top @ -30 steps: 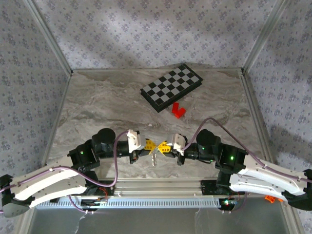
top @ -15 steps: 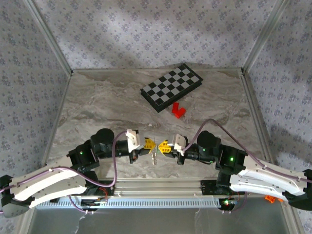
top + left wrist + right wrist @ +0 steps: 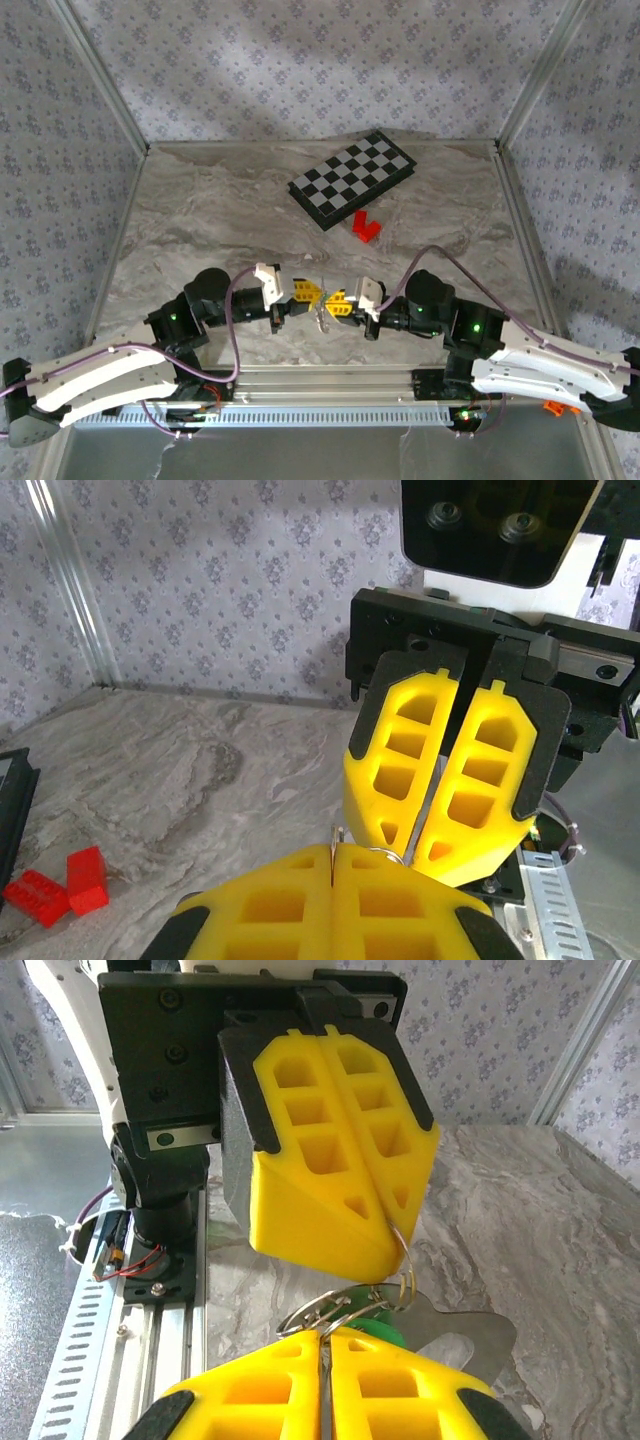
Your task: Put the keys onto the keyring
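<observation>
The left gripper (image 3: 311, 293) pinches the keyring, with the right gripper (image 3: 331, 300) slightly open next to it, over the marble table (image 3: 200, 220); checkered board (image 3: 352, 178) and red blocks (image 3: 366, 227) lie beyond them; flowery walls (image 3: 300, 70) around.

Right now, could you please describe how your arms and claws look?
The left arm and right arm have white shells over black joints, each with a green light and a purple cable alongside. The left claw and right claw each have two yellow wedge-shaped fingers with rectangular cut-outs on black mounts.
</observation>
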Robot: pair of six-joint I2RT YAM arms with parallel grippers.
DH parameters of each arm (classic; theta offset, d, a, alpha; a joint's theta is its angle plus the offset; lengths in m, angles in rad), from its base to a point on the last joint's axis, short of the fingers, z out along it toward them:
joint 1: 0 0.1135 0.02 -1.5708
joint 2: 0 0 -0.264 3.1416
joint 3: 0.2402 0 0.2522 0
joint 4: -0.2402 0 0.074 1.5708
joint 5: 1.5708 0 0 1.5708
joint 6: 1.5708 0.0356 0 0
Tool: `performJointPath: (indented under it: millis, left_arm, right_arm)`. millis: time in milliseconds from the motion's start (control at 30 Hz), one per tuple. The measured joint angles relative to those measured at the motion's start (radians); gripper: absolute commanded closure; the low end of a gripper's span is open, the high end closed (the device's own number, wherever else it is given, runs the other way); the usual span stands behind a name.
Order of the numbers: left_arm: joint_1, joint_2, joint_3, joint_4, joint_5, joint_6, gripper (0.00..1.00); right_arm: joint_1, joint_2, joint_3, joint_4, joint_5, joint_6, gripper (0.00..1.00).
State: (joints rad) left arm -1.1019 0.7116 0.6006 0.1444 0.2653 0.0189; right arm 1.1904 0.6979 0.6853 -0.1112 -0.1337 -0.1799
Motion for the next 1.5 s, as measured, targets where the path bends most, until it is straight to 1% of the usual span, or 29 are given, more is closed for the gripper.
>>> performJointPath:
  millis: [133,167,233,300,400,567,833,1133,1500]
  left_arm:
    - [0.0,-0.026,-0.009,0.025,0.011,-0.01,1.0]
    - [0.0,-0.035,-0.011,0.031,0.012,-0.011,1.0]
    - [0.0,-0.054,-0.019,0.043,0.02,-0.014,1.0]
    - [0.0,-0.07,-0.026,0.052,0.031,-0.019,1.0]
    - [0.0,-0.088,-0.035,0.068,0.051,-0.026,1.0]
    - [0.0,-0.109,-0.044,0.08,0.089,-0.032,1.0]
    - [0.0,-0.142,-0.049,0.087,0.147,-0.047,1.0]
    - [0.0,-0.148,-0.049,0.076,0.15,-0.047,1.0]
    - [0.0,-0.167,-0.049,0.021,0.146,-0.046,1.0]
  right_arm:
    - [0.004,-0.034,0.0,-0.001,0.0,0.011,0.84]
    - [0.006,-0.041,0.0,-0.002,0.0,0.012,0.82]
    - [0.008,-0.057,0.0,-0.002,-0.001,0.02,0.74]
    - [0.012,-0.069,0.0,-0.002,-0.005,0.031,0.7]
    - [0.019,-0.072,0.007,-0.002,-0.011,0.041,0.68]
    - [0.019,-0.056,0.034,0.016,-0.012,0.056,0.69]
    - [0.02,0.005,0.093,0.042,-0.054,0.084,0.7]
    - [0.025,0.045,0.095,0.069,-0.1,0.114,0.71]
    - [0.026,0.074,0.095,0.126,-0.126,0.144,0.76]
